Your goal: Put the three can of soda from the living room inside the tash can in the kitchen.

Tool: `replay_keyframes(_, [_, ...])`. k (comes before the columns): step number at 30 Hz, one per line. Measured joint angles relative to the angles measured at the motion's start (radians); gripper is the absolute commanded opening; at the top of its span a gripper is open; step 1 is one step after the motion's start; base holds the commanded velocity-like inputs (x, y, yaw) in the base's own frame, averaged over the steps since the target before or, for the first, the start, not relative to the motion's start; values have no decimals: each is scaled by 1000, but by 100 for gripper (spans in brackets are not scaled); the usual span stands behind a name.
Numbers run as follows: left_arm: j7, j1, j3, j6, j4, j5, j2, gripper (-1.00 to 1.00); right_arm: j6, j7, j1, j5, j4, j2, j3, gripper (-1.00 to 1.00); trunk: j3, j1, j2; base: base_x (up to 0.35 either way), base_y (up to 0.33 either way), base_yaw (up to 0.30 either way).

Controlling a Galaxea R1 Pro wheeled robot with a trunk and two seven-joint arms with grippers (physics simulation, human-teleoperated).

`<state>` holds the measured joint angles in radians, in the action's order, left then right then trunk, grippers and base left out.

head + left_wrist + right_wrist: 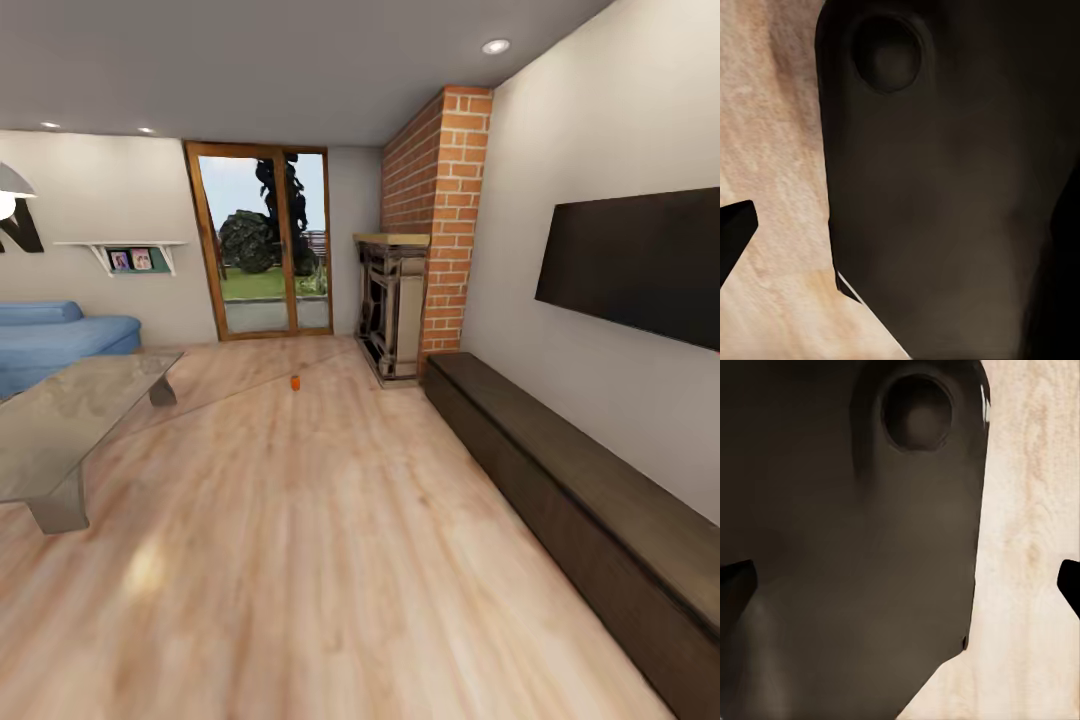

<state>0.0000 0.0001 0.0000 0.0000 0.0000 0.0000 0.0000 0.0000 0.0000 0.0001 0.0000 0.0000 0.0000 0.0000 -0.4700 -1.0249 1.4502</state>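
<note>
One orange-red can of soda (295, 382) stands upright on the wood floor of the living room, far ahead, between the glass coffee table (60, 420) and the fireplace (392, 308). The other two cans and the trash can are out of view. In the right wrist view my right gripper (900, 585) is open, with its dark fingertips (1069, 586) at the frame's two sides over a dark part of my own body. In the left wrist view my left gripper (900, 232) shows one black fingertip (733, 234) far out to the side, and nothing is held.
A long dark low cabinet (580, 500) runs along the right wall under the black TV (640, 262). The brick chimney (438, 220) stands beyond it. A blue sofa (50, 340) sits at the left, and a glass door (262, 240) is at the far wall.
</note>
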Motion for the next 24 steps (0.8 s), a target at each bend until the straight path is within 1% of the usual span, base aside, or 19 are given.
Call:
replay_keyframes(2, [-3,-1,-3,-6,-3,-2,-4,100,-3,-2,-2,6,-6,4,6,100,0,0,0,0,0,0])
replay_keyframes(4, [-3,-1,-3,-8,-3,-1,-5,100,-4,-2,-2,7,-16,5,6,100,0,0,0,0,0,0])
replay_keyframes(24, [-3,-1,-3,-8,-3,-1,-5,100,-4,-2,-2,7,-17,5,6,100,0,0,0,0,0,0])
